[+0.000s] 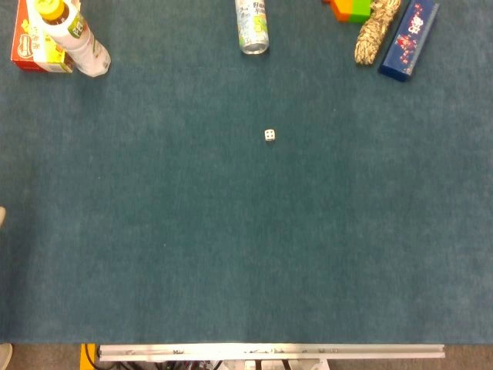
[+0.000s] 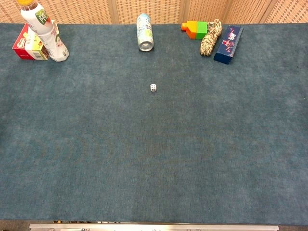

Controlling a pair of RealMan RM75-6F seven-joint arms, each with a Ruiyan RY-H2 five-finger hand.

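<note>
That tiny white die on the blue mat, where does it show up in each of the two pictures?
Head view: the die lies a little right of centre, in the upper half, alone on the mat.
Chest view: the die lies at about the centre line, in the upper half.
Shared landmark: the can lying at the far edge, straight beyond the die in both views.

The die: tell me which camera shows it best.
The head view shows the die slightly better: it looks a little larger there, with its top pips showing. The chest view shows the same die smaller, alone on the blue cloth, its pips harder to read.
</note>
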